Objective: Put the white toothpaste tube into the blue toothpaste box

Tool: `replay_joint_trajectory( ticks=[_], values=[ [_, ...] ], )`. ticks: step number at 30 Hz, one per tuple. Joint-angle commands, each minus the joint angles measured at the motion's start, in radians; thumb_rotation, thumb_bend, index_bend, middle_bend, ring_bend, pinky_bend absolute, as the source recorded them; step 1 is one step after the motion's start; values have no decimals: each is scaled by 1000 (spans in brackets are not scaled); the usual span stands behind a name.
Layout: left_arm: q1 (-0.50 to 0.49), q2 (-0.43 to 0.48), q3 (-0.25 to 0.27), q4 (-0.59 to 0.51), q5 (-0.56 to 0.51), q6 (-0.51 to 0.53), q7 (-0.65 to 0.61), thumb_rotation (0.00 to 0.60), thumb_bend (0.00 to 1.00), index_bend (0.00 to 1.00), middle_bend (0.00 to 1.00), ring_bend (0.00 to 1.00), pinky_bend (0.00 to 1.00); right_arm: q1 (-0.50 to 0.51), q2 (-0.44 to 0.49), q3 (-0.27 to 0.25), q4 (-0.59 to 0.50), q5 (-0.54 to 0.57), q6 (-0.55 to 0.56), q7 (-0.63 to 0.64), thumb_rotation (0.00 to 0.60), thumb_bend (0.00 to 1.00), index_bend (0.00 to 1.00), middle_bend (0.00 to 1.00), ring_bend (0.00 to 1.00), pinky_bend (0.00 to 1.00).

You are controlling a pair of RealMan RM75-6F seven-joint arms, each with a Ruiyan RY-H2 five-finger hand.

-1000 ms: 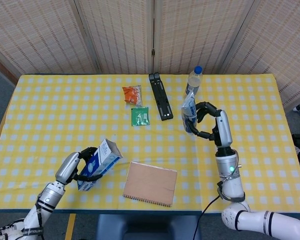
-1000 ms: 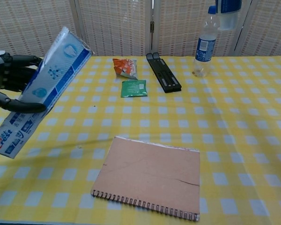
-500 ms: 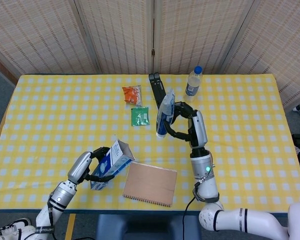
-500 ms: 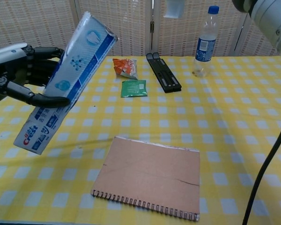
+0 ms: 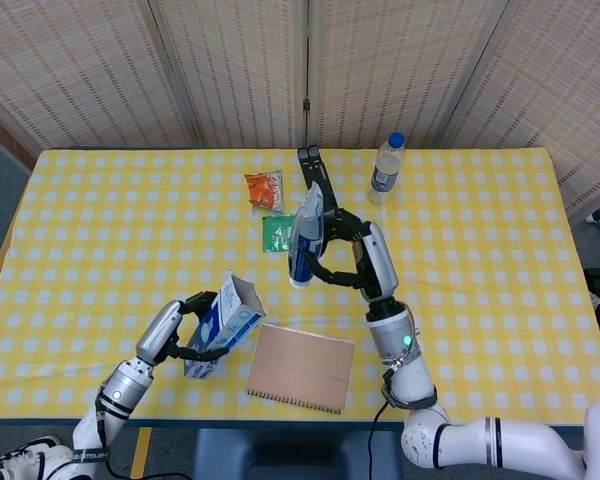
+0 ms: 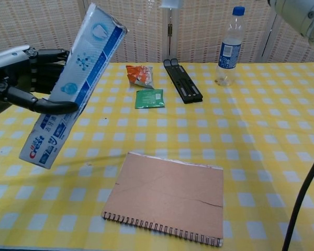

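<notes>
Left hand [image 6: 26, 78] grips box [image 6: 73, 83], tilted, open end toward 1 o'clock. Right hand [image 5: 342, 252] grips tube [image 5: 304, 236] above table [image 5: 480, 250].

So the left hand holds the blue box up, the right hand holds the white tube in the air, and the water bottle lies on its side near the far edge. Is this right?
Not quite: the head view shows the water bottle standing upright, not lying. The rest is right: the left hand holds the blue box up and the right hand holds the white tube in the air.
</notes>
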Motion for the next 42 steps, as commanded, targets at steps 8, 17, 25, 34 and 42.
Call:
replay_joint_trajectory(
  ticks=[8,17,25,34,42],
  values=[
    [-37,-96,-15,56,0,-10,-41,600,211,400,559,586,617,22,88,54,-12,23,-99,109,600,369,680,550,584,614],
    [-75,-114,-9,131,15,-44,-151,600,211,407,565,586,617,53,202,80,-30,80,-236,133,600,369,680,550,586,615],
    [-99,-115,-4,122,34,-48,-198,600,212,417,566,591,620,81,250,58,-40,87,-315,130,600,369,680,550,585,615],
    [-121,-118,-16,122,20,-54,-238,600,212,418,566,591,620,98,273,64,-30,63,-351,217,600,369,680,550,588,615],
    [-118,-141,-20,110,3,-36,-213,600,211,419,566,590,620,119,278,54,4,11,-366,272,600,369,680,546,585,615]
  ],
)
